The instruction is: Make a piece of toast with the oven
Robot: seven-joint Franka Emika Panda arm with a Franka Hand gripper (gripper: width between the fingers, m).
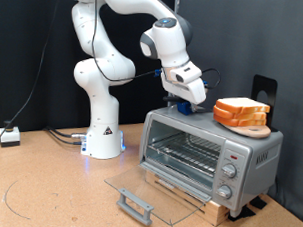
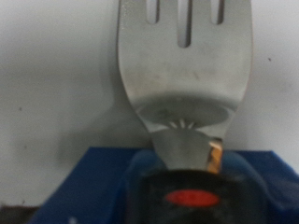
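Note:
The silver oven [image 1: 252, 149] stands at the exterior view's right with its glass door [image 1: 149, 185] folded down flat and its wire rack [image 1: 185, 153] bare. A thick stack of bread slices [image 1: 242, 113] rests on the oven's top. No single piece of toast shows apart from it. My gripper [image 1: 182, 103] hangs just over the left part of the oven's top, by something blue [image 1: 176, 107]. The wrist view is filled by a slotted metal spatula [image 2: 185, 75] with a black handle [image 2: 187, 187]. My fingers do not show there.
The door's grey bar handle [image 1: 134, 204] sticks out low towards the exterior view's bottom. Two round knobs [image 1: 229, 172] sit on the oven's right panel. The oven stands on a wooden board [image 1: 193, 201]. A black stand [image 1: 264, 93] is behind the bread. The arm's white base [image 1: 103, 137] is at the left.

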